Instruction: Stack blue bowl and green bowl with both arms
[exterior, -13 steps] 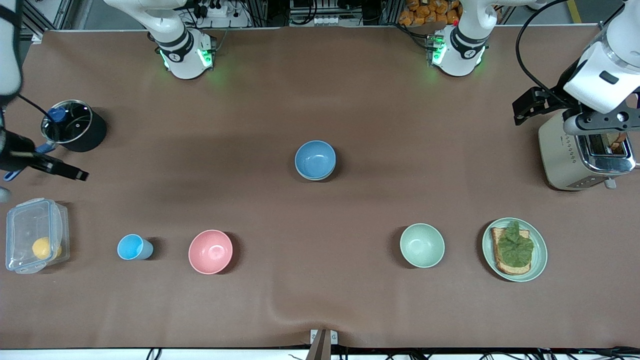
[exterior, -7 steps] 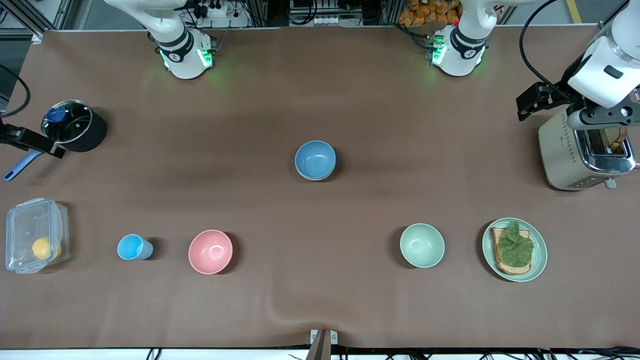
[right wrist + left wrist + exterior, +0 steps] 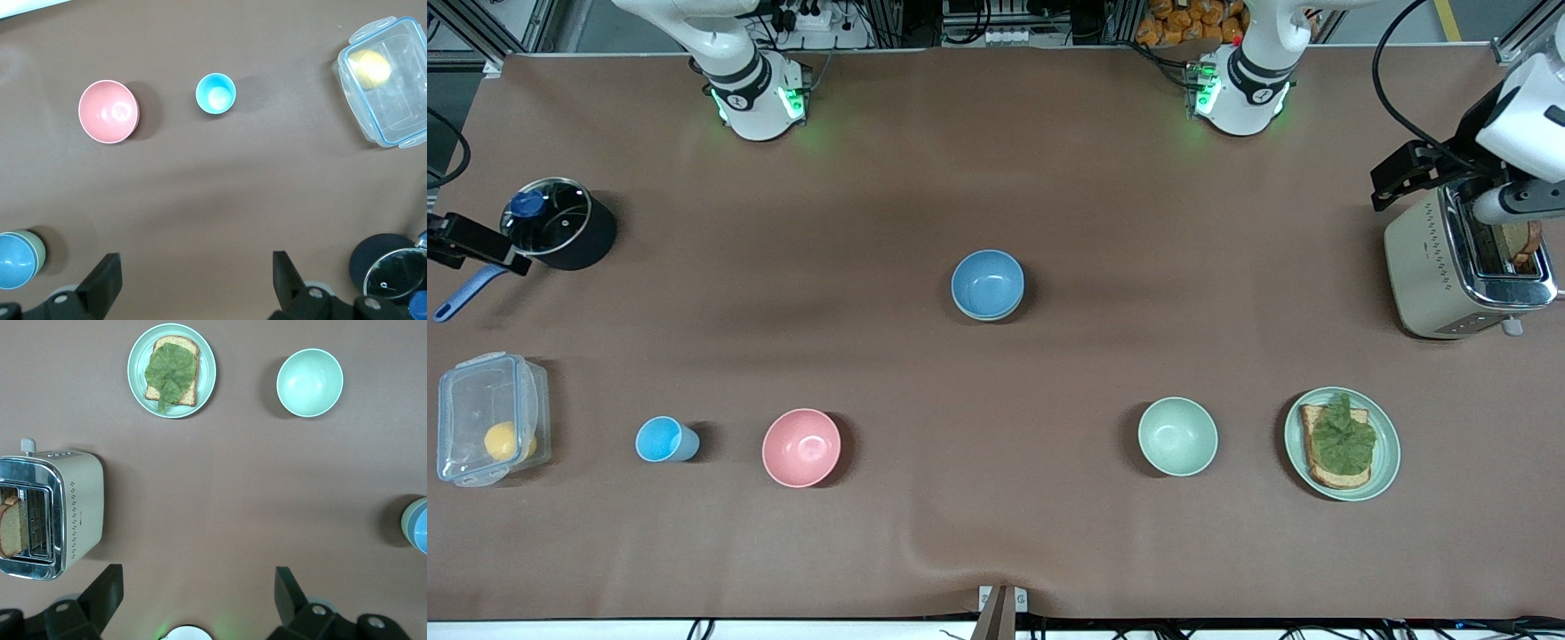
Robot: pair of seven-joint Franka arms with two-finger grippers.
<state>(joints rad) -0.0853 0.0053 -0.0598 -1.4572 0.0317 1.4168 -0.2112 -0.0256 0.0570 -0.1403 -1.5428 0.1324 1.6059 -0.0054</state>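
Note:
The blue bowl (image 3: 987, 283) sits nested in the sage-green bowl at the table's middle. The green bowl's rim (image 3: 40, 249) shows around the blue bowl (image 3: 13, 261) in the right wrist view, and at the edge of the left wrist view (image 3: 408, 516). My left gripper (image 3: 193, 588) is open and empty, high over the table by the toaster at the left arm's end. My right gripper (image 3: 195, 275) is open and empty, high over the table near the pot at the right arm's end. Both are well away from the bowls.
A paler mint-green bowl (image 3: 1177, 436) and a plate with toast and lettuce (image 3: 1342, 443) lie nearer the camera. So do a pink bowl (image 3: 801, 447), a small blue cup (image 3: 663, 439) and a clear box (image 3: 487, 418). A toaster (image 3: 1463, 267) and a black pot (image 3: 556, 222) stand at the table's ends.
Both arms have drawn back toward their ends of the table. The bowls have not moved.

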